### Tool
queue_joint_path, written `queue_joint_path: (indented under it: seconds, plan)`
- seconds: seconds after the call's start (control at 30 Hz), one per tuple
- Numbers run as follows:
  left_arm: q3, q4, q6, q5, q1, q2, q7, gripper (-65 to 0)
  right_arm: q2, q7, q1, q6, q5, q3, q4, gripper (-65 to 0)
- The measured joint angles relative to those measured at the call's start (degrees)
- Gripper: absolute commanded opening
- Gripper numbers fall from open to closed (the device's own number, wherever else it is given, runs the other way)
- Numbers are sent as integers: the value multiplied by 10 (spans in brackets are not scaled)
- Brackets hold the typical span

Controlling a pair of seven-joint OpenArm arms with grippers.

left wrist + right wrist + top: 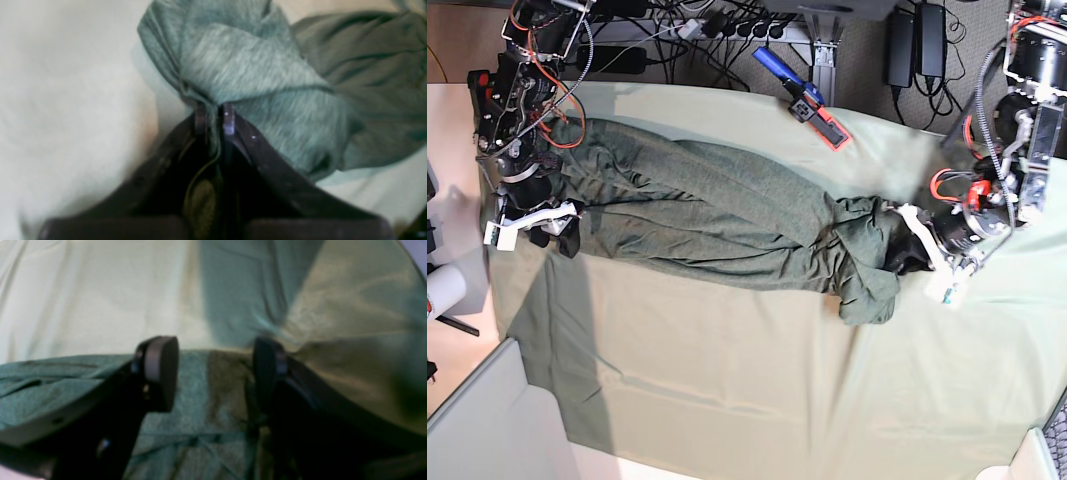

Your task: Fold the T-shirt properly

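Two arms at work, one at each end of the T-shirt (717, 215), which lies stretched crosswise over the pale cloth sheet (727, 380) covering the surface, loosely gathered lengthwise and bunched thickly at the base view's right end. Left gripper (214, 115) pinched shut on a fold of that bunched end, fingers (229, 120) nearly touching with knit trapped between them and a thread of hem trailing down into the gap. Right gripper (215, 373) spread wide, fingers (160, 370) poised over the shirt's opposite edge with nothing between them yet; whether resting on the cloth or just above, impossible to tell.

Best handled, by this reading, as a spread before any fold: keep the left pinch firm, close the right fingers on shirt fabric alone, taking care not to catch the sheet beneath, then draw both ends apart and up so the gathered middle falls flat. Worth checking that the left grip holds a single hem layer rather than a wad, since a wad would carry wrinkles into every later fold.

Plenty of bare sheet toward the base view's lower edge for laying the shirt out. Less room above: a blue and red tool (802, 95) lies on the sheet's far margin, with cables (717, 30) just beyond. Sheet's left edge close to the right arm, so little slack for pulling further that way.
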Motion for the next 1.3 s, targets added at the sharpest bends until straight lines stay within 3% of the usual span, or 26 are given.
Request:
queue_joint_path:
  seconds: [0.07, 0.13, 0.43, 0.83, 1.1, 1.3]
  plan:
    - [0, 33, -7, -14, 0, -12, 9, -650, 0, 0, 0, 0, 0, 0, 0, -296]
    - [4, 67, -55, -40, -1, -17, 5, -650, 0, 0, 0, 0, 0, 0, 0, -296]
    - [5, 74, -53, -56, 0, -16, 22, -650, -2, 0, 0, 0, 0, 1, 0, -296]
    - [7, 47, -53, -7, 0, -5, 23, -650, -1, 0, 0, 0, 0, 1, 0, -296]
    - [7, 5, -50, 52, 0, -5, 22, -437, -1, 0, 0, 0, 0, 1, 0, -296]
    - [-2, 4, -36, 73, 0, -5, 22, -421, -1, 0, 0, 0, 0, 1, 0, -296]
